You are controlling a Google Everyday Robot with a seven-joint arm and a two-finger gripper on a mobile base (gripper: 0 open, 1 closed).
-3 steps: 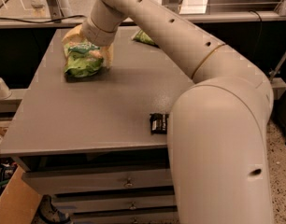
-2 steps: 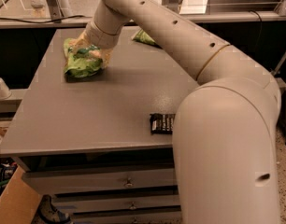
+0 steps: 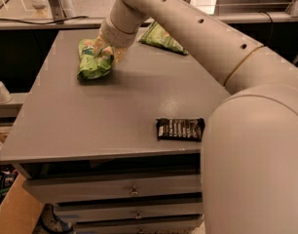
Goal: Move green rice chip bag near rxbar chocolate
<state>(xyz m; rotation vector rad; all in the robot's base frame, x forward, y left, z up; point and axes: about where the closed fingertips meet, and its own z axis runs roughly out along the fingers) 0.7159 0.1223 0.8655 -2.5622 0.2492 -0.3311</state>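
Change since 1 s ago: the green rice chip bag (image 3: pixel 93 65) and the gripper (image 3: pixel 109 50) sit slightly further right in the view. The rxbar chocolate (image 3: pixel 180 129) has stayed in place, with more of it uncovered by the arm, and the robot's arm (image 3: pixel 212 48) fills more of the right side. Whether the bag has shifted on the table cannot be told.

Gripper: at the far left part of the table (image 3: pixel 115 106), directly on the bag's upper right portion. Its 2 pale fingers (image 3: pixel 120 55) straddle the crumpled top of the bag and are closed on it. The wrist comes down from the far right.

Green rice chip bag: far left on the tabletop, bright lime green and creased. Its lower edge is on or just above the surface, with a shadow beneath.

Rxbar chocolate: near right part of the table, close to the near edge. It lies flat with its long side left to right, rows of white lettering facing up. Its right end meets the outline of the arm's large rounded body. It is well apart from the bag, with bare grey tabletop between them.

Other items: 1 duller green bag (image 3: pixel 163 38) lies flat at the far edge, to the right of the gripper and partly behind the arm. Drawers (image 3: pixel 134 191) with small knobs run below the tabletop. A cardboard box (image 3: pixel 15 213) stands at the near left on the floor.
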